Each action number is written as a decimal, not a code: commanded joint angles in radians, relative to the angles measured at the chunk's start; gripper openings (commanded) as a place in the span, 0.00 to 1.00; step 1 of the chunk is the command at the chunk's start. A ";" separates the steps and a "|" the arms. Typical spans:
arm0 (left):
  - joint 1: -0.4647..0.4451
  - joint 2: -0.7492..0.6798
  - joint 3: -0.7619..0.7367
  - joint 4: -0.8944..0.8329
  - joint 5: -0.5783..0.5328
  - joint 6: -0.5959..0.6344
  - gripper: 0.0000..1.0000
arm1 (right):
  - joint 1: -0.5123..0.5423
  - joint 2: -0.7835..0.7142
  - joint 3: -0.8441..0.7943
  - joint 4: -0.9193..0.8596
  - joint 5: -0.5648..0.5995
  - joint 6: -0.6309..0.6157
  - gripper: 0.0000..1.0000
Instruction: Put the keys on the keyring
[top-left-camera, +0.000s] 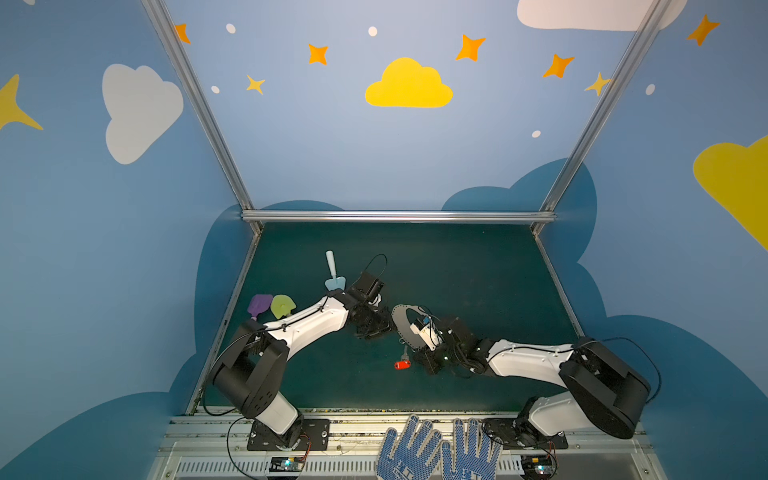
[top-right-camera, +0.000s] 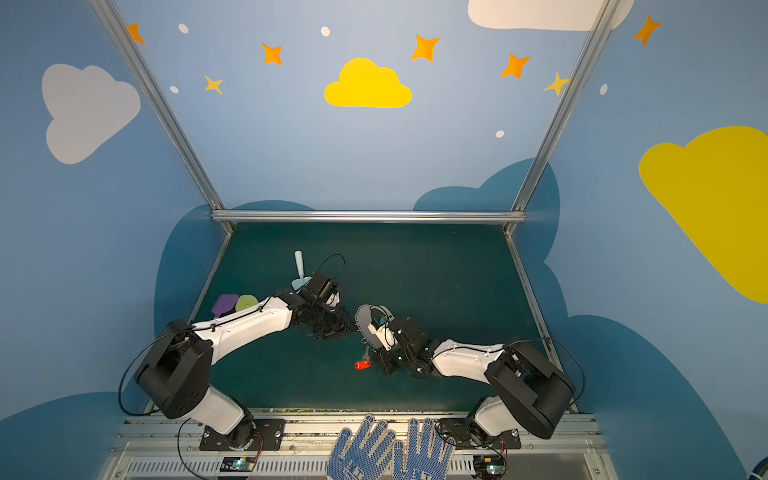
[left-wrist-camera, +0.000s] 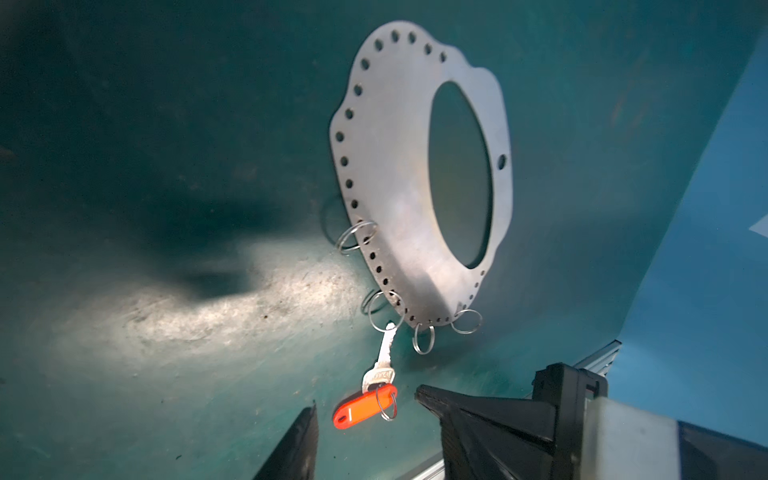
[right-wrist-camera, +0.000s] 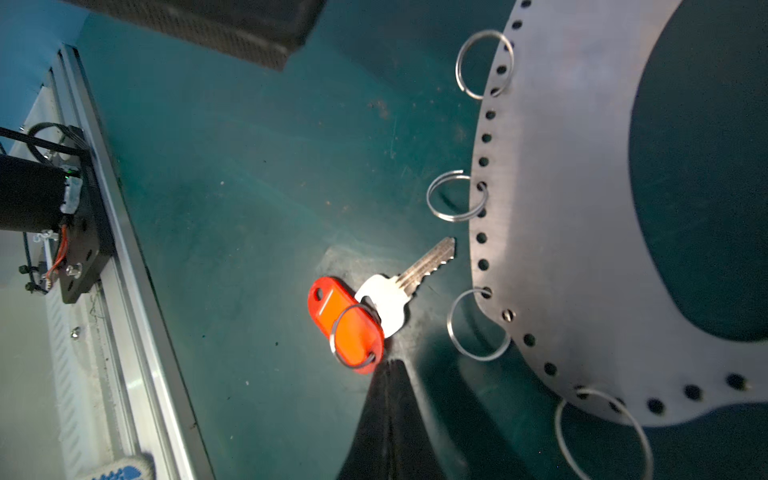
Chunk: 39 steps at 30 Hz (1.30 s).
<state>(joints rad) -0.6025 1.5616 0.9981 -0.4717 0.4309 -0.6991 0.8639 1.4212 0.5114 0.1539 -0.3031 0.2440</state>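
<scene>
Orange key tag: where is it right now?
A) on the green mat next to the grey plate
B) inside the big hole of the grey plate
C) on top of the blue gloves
A: the orange key tag lies flat on the green mat, just outside the rim of the grey keyring plate, and its silver key points towards that plate.

Robot test booth: cloud-painted blue walls (top-left-camera: 332, 145), aluminium frame (top-left-camera: 395, 216), green mat (top-left-camera: 457, 270).
</scene>
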 joint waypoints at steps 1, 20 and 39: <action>0.003 -0.029 -0.007 0.011 -0.006 0.038 0.51 | 0.004 -0.023 0.037 -0.043 0.019 -0.032 0.00; -0.293 0.119 0.167 -0.321 -0.288 0.495 0.44 | -0.182 -0.420 -0.086 -0.231 0.132 0.186 0.43; -0.456 0.140 0.121 -0.186 -0.507 0.953 0.50 | -0.301 -0.682 -0.199 -0.278 0.082 0.214 0.46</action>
<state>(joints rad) -1.0512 1.7359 1.1347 -0.6983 -0.0696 0.1413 0.5705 0.7506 0.3214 -0.1200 -0.2058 0.4492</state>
